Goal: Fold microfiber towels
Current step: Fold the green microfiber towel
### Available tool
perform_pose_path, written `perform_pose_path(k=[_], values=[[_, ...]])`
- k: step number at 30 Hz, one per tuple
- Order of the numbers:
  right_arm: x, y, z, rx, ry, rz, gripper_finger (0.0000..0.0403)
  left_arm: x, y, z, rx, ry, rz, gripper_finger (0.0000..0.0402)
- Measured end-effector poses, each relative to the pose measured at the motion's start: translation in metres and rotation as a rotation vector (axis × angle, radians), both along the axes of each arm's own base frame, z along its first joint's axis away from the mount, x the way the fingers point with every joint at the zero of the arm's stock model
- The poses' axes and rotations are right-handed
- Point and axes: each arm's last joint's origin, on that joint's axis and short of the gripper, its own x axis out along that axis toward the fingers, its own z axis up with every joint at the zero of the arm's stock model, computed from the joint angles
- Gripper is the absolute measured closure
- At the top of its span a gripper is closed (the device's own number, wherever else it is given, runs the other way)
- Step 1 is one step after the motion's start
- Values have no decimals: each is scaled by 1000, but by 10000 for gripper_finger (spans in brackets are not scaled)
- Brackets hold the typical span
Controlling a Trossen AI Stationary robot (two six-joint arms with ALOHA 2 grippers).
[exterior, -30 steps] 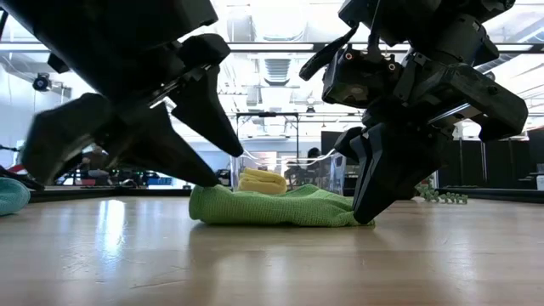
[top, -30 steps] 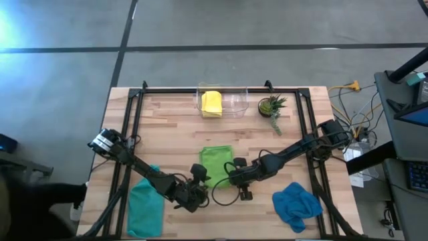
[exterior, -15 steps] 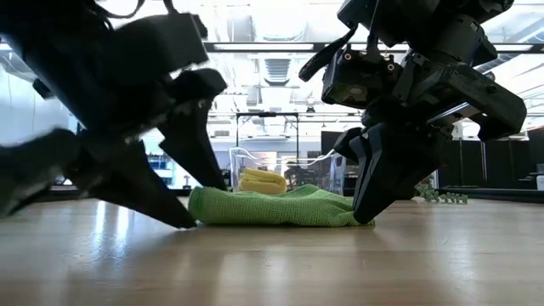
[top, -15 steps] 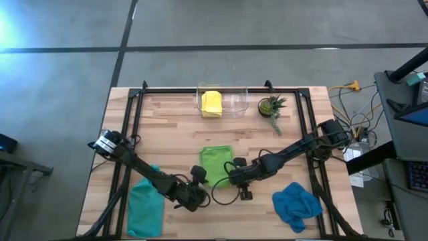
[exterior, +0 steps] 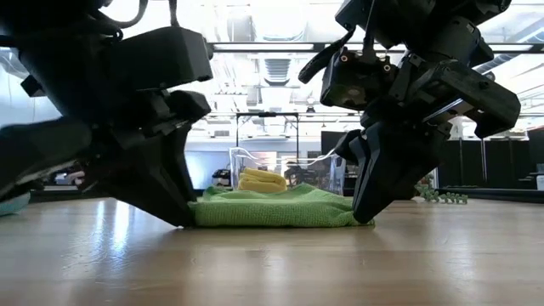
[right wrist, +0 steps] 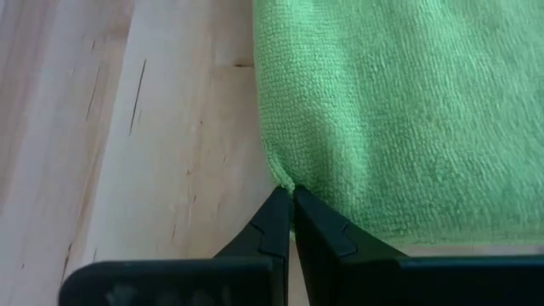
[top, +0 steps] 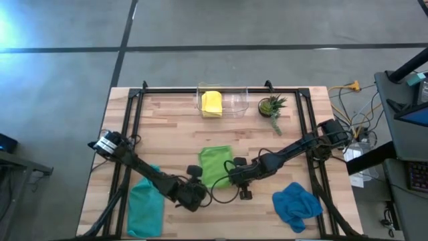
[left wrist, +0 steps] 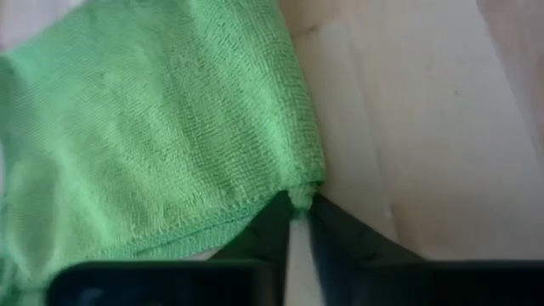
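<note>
A lime green towel (top: 215, 163) lies folded flat on the middle of the wooden table. My left gripper (top: 199, 182) is shut at its near left corner and my right gripper (top: 231, 175) is shut at its near right corner. In the low view the towel (exterior: 272, 208) lies between the two grippers, both down at the tabletop. A teal towel (top: 145, 204) lies at the near left and a crumpled blue towel (top: 296, 204) at the near right. A folded yellow towel (top: 211, 102) rests in a clear box at the far edge. My left gripper pinches the towel's near left corner (left wrist: 299, 198) between its two fingertips, a small tuft showing between them. It slants down from the near left side. The towel lies flat on the table. My right gripper pinches the near right corner (right wrist: 285, 184) at its fingertips, slanting down from the near right side. How many layers it has cannot be seen.
A clear box (top: 231, 102) and a small potted plant (top: 271, 106) stand along the far edge. A black frame (top: 134, 120) runs along the table's sides. Dark cables loop from the grippers above the table. Bare wood (top: 174, 134) lies between the towel and the far edge.
My left gripper has sunk to the tabletop, rolled, and shut on the green towel's near left corner; a second ago its fingers stood apart just above the wood. The towel stays flat.
</note>
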Motion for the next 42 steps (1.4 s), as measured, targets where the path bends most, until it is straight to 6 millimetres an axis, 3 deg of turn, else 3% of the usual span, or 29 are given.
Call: perform_pose_path(k=[9, 17, 25, 29, 38, 42], values=[[-3, 0, 13, 47, -1, -14, 394, -2, 1, 7, -101, -9, 69, 399], [6, 4, 32, 58, -3, 3, 394, -1, -2, 13, -141, -28, 61, 401], [6, 4, 32, 54, 1, 2, 394, 1, -3, 14, -191, -67, 96, 394], [5, 3, 31, 52, 6, 2, 394, 3, -5, 15, -229, -69, 57, 350], [5, 3, 31, 50, 2, 0, 394, 6, -7, 19, -239, -96, 62, 204], [5, 3, 31, 51, 2, 0, 394, 7, -7, 21, -243, -112, 84, 165]])
